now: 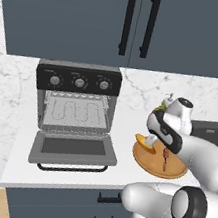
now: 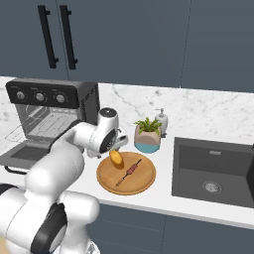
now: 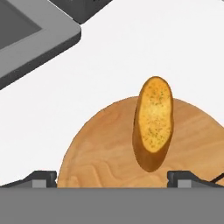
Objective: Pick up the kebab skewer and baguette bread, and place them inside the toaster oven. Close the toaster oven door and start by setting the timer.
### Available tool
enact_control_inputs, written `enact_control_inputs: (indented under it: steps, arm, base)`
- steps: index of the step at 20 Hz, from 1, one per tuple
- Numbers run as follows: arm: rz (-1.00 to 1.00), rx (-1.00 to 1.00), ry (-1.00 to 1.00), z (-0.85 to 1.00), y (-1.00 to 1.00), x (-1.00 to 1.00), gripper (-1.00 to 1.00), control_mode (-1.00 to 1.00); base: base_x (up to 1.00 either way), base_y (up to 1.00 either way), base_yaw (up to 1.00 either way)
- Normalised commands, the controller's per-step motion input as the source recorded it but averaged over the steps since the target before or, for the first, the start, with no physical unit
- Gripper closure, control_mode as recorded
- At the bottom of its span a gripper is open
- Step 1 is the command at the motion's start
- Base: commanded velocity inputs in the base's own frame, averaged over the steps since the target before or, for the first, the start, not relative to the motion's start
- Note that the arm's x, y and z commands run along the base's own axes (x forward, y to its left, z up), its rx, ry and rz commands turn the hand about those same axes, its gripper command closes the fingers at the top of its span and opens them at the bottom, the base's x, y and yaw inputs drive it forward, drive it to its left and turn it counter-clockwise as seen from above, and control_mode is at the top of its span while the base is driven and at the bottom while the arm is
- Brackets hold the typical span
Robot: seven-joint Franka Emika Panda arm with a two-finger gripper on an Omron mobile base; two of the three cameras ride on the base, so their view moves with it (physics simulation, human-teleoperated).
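My jaws spread wide over one baguette bread (image 3: 153, 122) and one kebab skewer (image 2: 130, 171) on one wooden plate (image 2: 144, 184) near worktop (image 1: 127, 129) front edge, bare worktop between plate and one toaster oven (image 1: 75, 102), its toaster oven door (image 1: 73, 149) down.

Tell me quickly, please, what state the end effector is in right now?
End effector: open, holding nothing, above the baguette bread on the round wooden plate.

Golden baguette bread (image 3: 153, 122) and kebab skewer (image 2: 130, 171) side by side, toaster oven (image 1: 76, 106) beside them, toaster oven door (image 1: 72, 148) dropped open
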Motion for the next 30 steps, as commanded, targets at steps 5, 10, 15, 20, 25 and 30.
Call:
enact_control_inputs:
  steps: [5,10,15,20,25,30]
  arm:
    - [0.0,0.0,0.0,-0.36,0.0,0.47,-1.0,-1.0]
    - [0.0,0.0,0.0,-0.29,-0.01,0.4,-1.0,-1.0]
    - [0.0,0.0,0.0,-0.23,-0.03,0.03,-1.0,-1.0]
    - [0.0,0.0,0.0,-0.23,0.0,0.02,-1.0,-1.0]
    - [0.0,0.0,0.0,-0.11,-0.03,0.12,-1.0,-1.0]
    - [0.0,0.0,0.0,-0.03,-0.11,0.08,-1.0,-1.0]
  base:
    - [0.0,0.0,0.0]
    - [0.0,0.0,0.0]
    - [0.0,0.0,0.0]
    - [0.0,0.0,0.0]
    - [0.0,0.0,0.0]
    - [0.0,0.0,0.0]
